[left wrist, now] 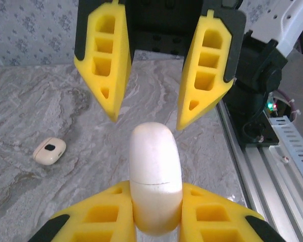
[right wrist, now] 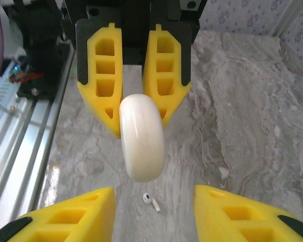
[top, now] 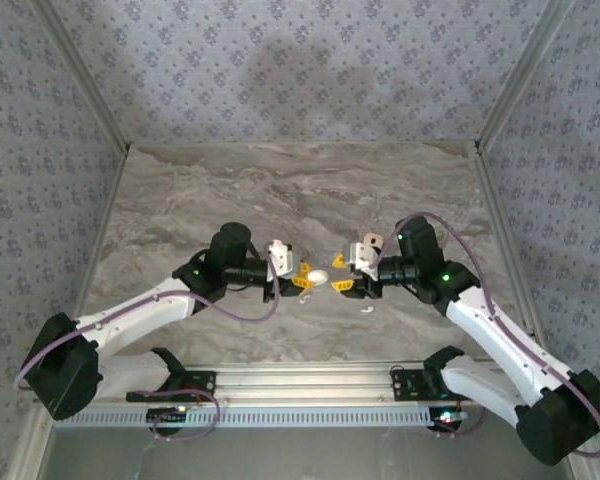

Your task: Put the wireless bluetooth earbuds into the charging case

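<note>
The left claw clamps the white pill-shaped case, long axis pointing right into the wide-open right claw; an earbud lies on the bench near-right, closest to that arm, and a small tan case sits far-right.

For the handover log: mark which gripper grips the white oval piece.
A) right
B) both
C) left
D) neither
C: the left gripper has its fingers clamped on the white oval piece, while the right gripper stands open.

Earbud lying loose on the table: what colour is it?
The earbud is white; right wrist view shows it best.
</note>
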{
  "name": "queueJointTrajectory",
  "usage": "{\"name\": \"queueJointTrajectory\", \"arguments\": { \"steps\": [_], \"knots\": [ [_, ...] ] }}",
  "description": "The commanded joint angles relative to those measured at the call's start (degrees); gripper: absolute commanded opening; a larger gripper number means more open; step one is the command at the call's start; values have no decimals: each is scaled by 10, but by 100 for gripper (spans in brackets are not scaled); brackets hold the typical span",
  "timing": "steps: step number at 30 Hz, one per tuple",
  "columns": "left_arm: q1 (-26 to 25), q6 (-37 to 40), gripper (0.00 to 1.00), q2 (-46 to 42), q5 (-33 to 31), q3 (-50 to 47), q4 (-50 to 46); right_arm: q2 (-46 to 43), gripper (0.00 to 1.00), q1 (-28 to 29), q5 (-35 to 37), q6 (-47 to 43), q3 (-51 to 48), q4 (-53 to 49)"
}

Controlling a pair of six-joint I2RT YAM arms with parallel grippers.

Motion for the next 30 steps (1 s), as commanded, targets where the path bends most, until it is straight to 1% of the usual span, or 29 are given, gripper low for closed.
{"name": "queueJointTrajectory", "arguments": {
  "steps": [1,3,9,14,16,19,22,24,26,28,29,30],
  "knots": [
    [6,-21,20,-2,39,-4,41,1,47,-5,-99,73,-15,100],
    [6,-24,20,1,46,-4,46,9,48,-6,-116,79,-14,109],
    [6,-32,20,4,52,-5,53,33,48,-5,-139,83,-1,118],
    [6,-36,20,3,54,-4,54,50,45,-3,-167,80,7,117],
    [6,-38,20,4,54,-5,57,57,42,-2,-175,75,10,116],
    [6,-40,20,10,56,-1,60,67,31,-1,-188,68,19,106],
    [6,-41,20,16,59,2,63,73,23,0,-191,30,31,63],
    [6,-40,20,19,57,3,65,73,19,-1,-183,10,39,35],
    [6,-38,25,22,54,4,65,70,17,-5,-175,-5,46,9],
    [7,-31,36,23,48,6,61,64,16,-12,-167,-18,52,-14],
    [6,-23,44,24,47,8,54,60,15,-14,-155,-24,54,-24],
    [7,-10,49,26,43,12,42,56,15,-13,-140,-30,56,-34]
  ]
}}
